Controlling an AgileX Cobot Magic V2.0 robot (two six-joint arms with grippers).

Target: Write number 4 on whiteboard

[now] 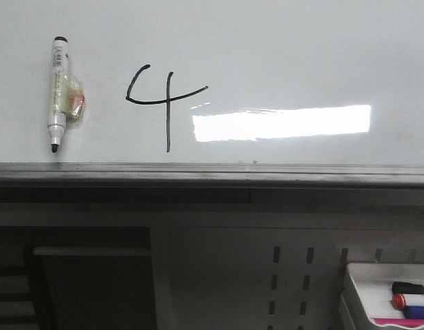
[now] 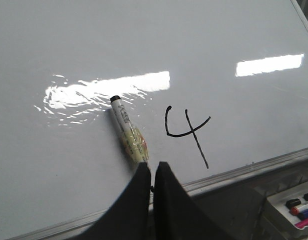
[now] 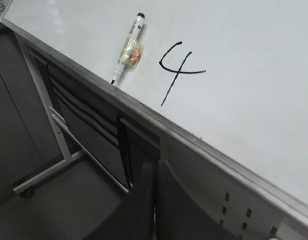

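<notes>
Both tools, left [image 2: 152, 172] and right [image 3: 154, 172], have fingers pressed together, seemingly holding nothing. Beyond the left tool, the number 4 [image 2: 187, 134] sits on the whiteboard [image 2: 144, 40], a marker [image 2: 128, 129] beside it.

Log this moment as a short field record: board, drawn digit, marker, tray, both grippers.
whiteboard: glossy white, glare patches, grey ledge along lower edge
number 4: finished, open-topped, thin black line
marker: on the board left of the 4, uncapped tip toward the ledge, tape wad at mid-barrel
marker tray: lower right, below the board, holds several markers
left gripper: shut, empty, off the board
right gripper: shut, empty
</notes>
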